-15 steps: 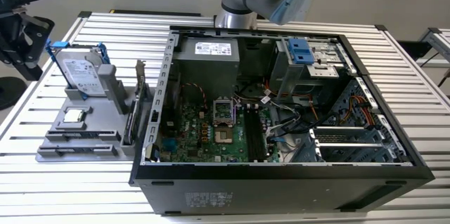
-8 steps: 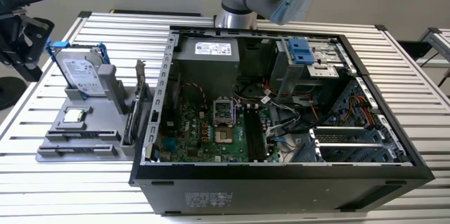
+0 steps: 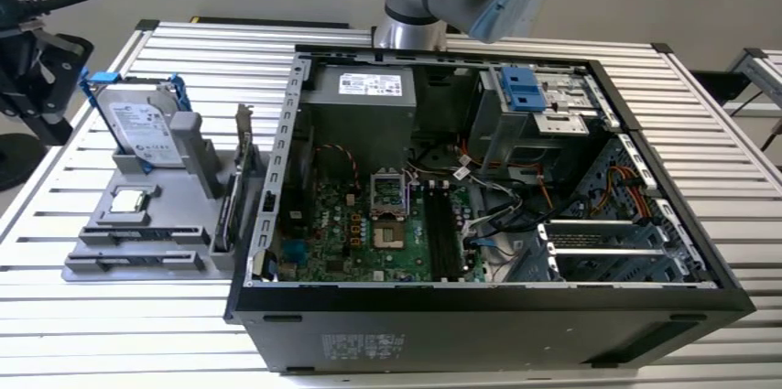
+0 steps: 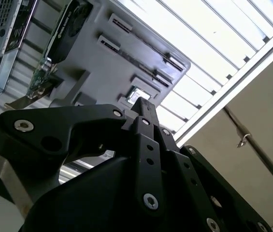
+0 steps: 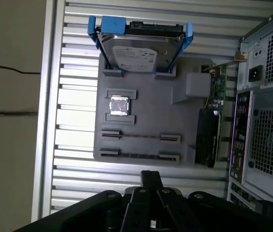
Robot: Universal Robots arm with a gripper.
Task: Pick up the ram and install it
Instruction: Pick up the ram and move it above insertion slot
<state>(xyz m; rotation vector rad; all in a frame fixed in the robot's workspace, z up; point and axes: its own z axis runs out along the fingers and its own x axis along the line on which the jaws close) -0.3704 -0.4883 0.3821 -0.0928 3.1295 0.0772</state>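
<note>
Exterior view, gripper: the black gripper (image 3: pixel 47 114) sits at the exterior view's left edge, partly cut off; it is raised above the slatted table (image 3: pixel 98 334), on the exterior view's left of the hard drive (image 3: pixel 145 133); it touches nothing
Exterior view, ram: the ram (image 3: pixel 137 234) lies lengthwise in a long slot at the near end of the grey holder (image 3: pixel 171 210), just in front of the CPU chip (image 3: pixel 130 203); a second similar slot runs parallel beside it
Exterior view, case: the open computer case (image 3: pixel 489 307) stands on the exterior view's right of the holder; the motherboard (image 3: pixel 354 233) is exposed; the expansion card (image 3: pixel 241 165) stands upright between holder and case
First wrist view, gripper: the gripper (image 5: pixel 150 178) is clenched, its fingertips pressed into one narrow tip with nothing between them; the tip hangs over the table slats just off the holder's slotted end
First wrist view, ram: the ram (image 5: pixel 140 137) shows as a thin dark strip between two end clips, near the CPU chip (image 5: pixel 119 106); the hard drive (image 5: pixel 138 53) is at the far end; the gripper is apart from the ram
Second wrist view, gripper: the gripper (image 4: pixel 143 104) is again closed and empty; beyond it are the holder (image 4: pixel 93 67), the CPU chip (image 4: pixel 137 93) and the expansion card (image 4: pixel 61 34)
</note>
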